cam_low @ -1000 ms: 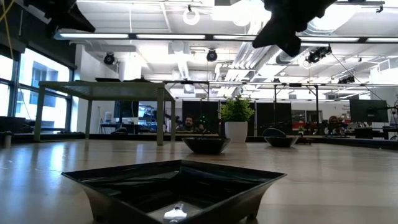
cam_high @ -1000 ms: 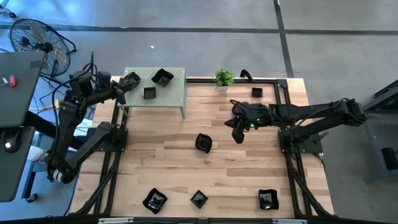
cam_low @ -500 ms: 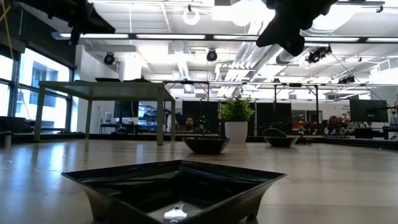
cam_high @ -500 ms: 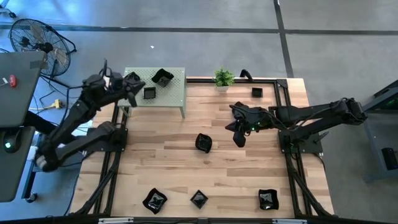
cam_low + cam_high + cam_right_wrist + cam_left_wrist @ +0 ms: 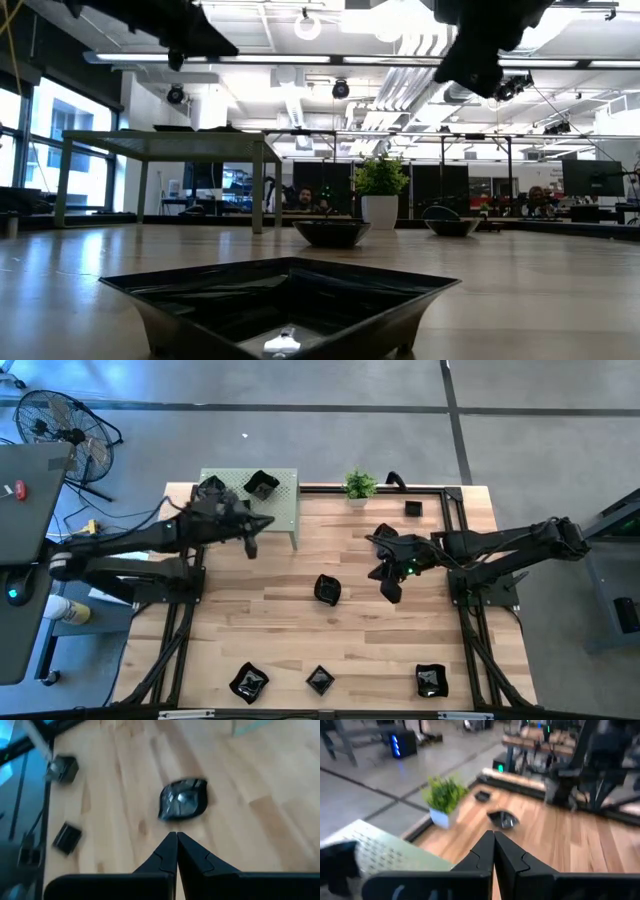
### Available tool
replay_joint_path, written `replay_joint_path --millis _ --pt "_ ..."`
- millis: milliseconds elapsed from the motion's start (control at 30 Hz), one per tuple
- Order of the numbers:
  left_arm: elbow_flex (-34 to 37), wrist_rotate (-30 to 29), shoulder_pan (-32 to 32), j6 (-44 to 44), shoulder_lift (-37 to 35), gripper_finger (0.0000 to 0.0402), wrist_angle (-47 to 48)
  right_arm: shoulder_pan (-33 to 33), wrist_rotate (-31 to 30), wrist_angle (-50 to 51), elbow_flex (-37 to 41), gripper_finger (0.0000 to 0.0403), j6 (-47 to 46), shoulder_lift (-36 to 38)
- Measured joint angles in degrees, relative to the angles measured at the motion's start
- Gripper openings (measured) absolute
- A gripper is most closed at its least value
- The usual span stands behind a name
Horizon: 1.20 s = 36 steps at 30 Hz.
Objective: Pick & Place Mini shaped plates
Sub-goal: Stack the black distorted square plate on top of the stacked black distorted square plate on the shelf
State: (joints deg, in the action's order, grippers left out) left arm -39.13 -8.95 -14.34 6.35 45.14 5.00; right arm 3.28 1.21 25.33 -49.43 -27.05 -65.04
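Several glossy black mini plates show in the high view. One [image 5: 262,485] and another [image 5: 212,488] rest on the small green table [image 5: 285,510]. A rounded one [image 5: 327,589] lies mid-table, a small square one [image 5: 413,509] lies at the far right, and three [image 5: 320,680] lie along the near edge. My left gripper [image 5: 250,548] is shut and empty, off the green table's near edge. My right gripper [image 5: 391,594] is shut and empty, to the right of the rounded plate [image 5: 183,800]. The shut fingers show in both wrist views: the left gripper [image 5: 494,839] and the right gripper [image 5: 176,839].
A potted green plant [image 5: 360,485] stands at the far edge, right of the green table. Dark frame rails [image 5: 470,650] run along the table's left and right sides. Bare wood lies between the rounded plate and the near-edge plates. In the low view a square plate [image 5: 285,300] fills the foreground.
My left arm has swung away from above the green table, toward the table's right and near edge, and its gripper now hangs off that table's near side. My right gripper has drifted a little toward the near edge. No plate has moved.
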Motion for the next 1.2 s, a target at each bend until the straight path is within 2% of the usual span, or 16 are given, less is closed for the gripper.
replay_joint_path --millis 100,233,433,533,767,900,1000,1200 --pt "0.0 0.0 1.1 0.3 2.8 0.0000 0.2 1.0 3.6 3.4 0.0 0.0002 0.0 0.0" --pt "0.0 0.9 1.4 4.3 5.1 0.0000 0.0 4.0 5.6 9.0 0.0 0.0002 -1.9 0.0" --pt "0.0 3.4 1.4 6.0 5.8 0.0000 -1.6 15.0 8.6 15.4 0.0 0.0003 -3.0 0.0" --pt "0.0 3.7 1.4 5.9 5.8 0.0000 -1.7 21.5 8.8 17.1 0.0 0.0010 -7.6 -0.1" --pt "0.0 4.3 1.4 5.9 5.8 0.0000 -1.6 35.6 6.8 15.5 3.1 0.0079 -22.8 -0.5" --pt "0.0 4.3 1.4 5.9 5.8 0.0000 -1.5 41.6 6.5 12.5 5.8 0.0116 -27.4 -2.3" --pt "0.0 4.3 1.4 5.9 5.8 0.0000 -1.4 44.8 7.1 8.1 7.5 0.0127 -29.7 -4.3" --pt "0.0 4.4 1.4 5.9 5.8 0.0000 -1.4 47.4 6.8 7.8 7.6 0.0121 -31.0 -9.7"
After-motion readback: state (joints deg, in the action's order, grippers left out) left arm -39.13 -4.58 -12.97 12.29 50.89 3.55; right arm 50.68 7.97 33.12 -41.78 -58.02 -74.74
